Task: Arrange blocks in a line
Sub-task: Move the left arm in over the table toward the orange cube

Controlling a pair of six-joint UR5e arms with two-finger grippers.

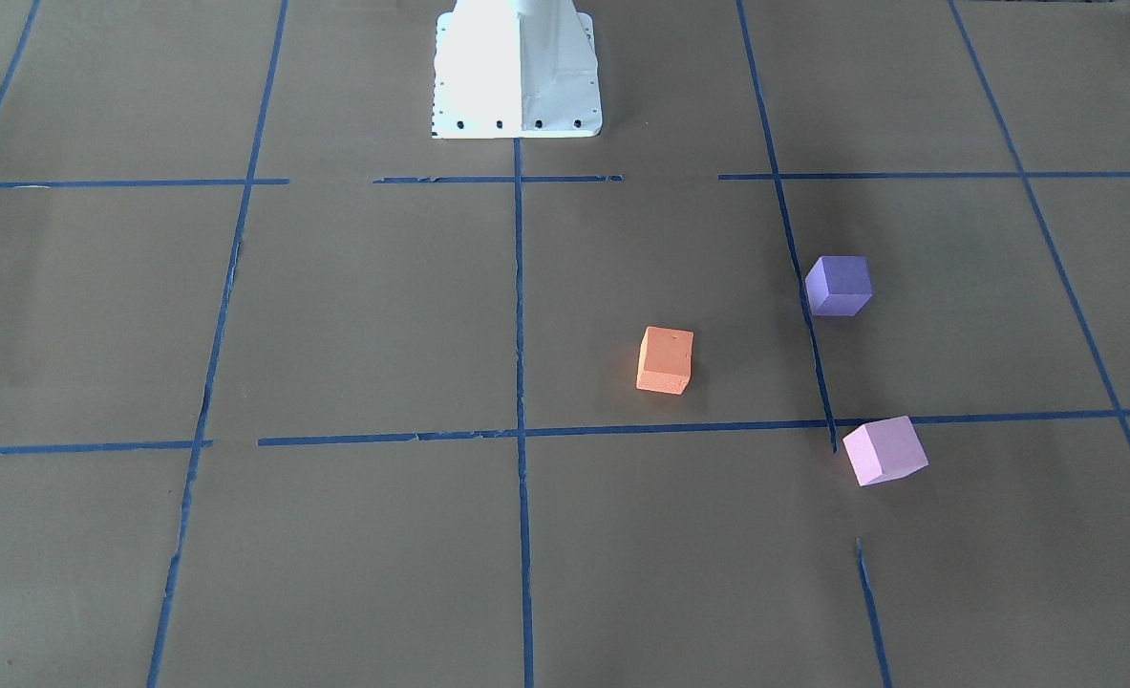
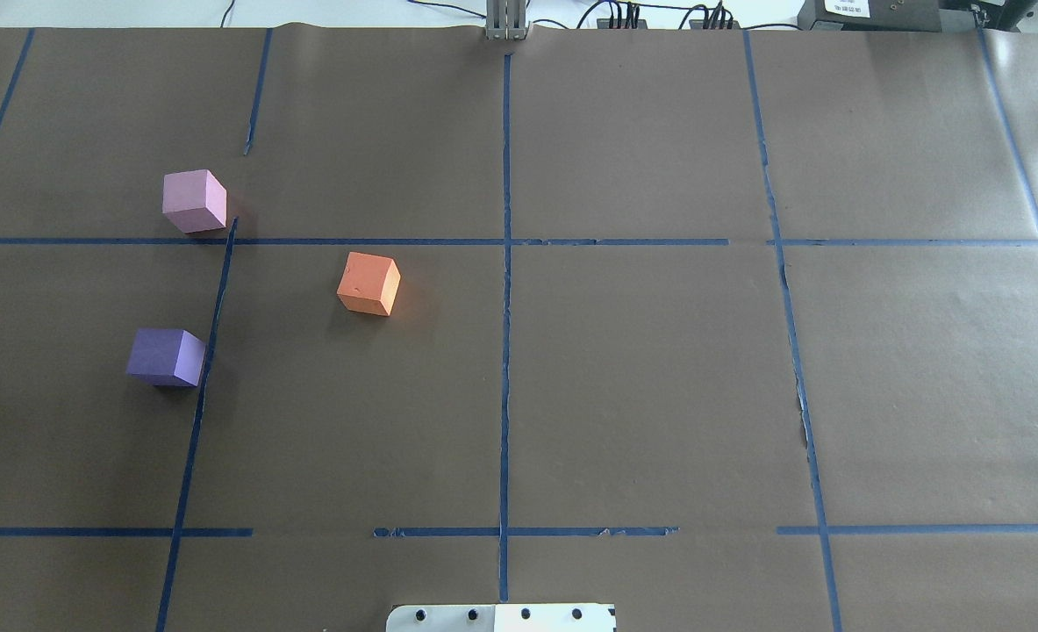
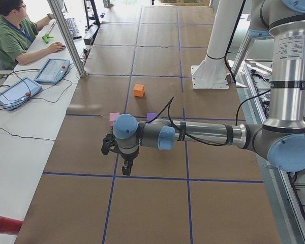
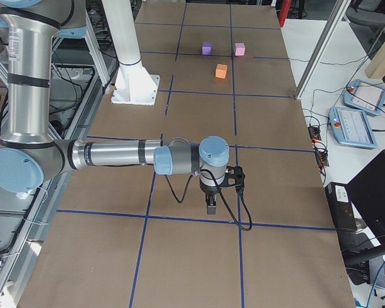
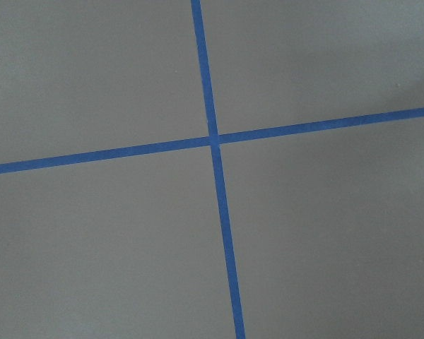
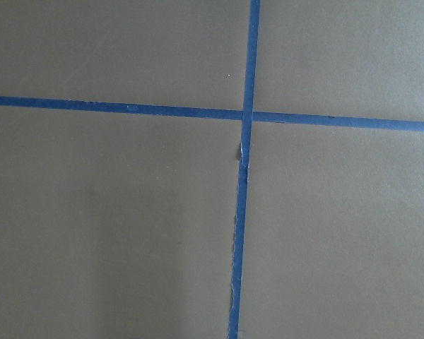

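Note:
Three foam cubes lie apart on the brown paper, on the robot's left half. The orange block [image 2: 368,283] [image 1: 665,360] is nearest the centre line. The dark violet-purple block [image 2: 166,357] [image 1: 839,285] lies closer to the robot. The pale pink-lilac block [image 2: 194,201] [image 1: 884,450] lies farther out, beside a tape crossing. My left gripper [image 3: 126,169] shows only in the exterior left view, hanging over the table's left end, away from the blocks. My right gripper [image 4: 210,205] shows only in the exterior right view, over the right end. I cannot tell whether either is open or shut.
Blue tape lines [image 2: 506,290] divide the paper into squares. The white robot base [image 1: 517,72] stands at the table's middle edge. An operator [image 3: 12,35] sits at a side desk with control tablets [image 3: 52,70]. Both wrist views show only paper and a tape crossing [image 5: 213,139].

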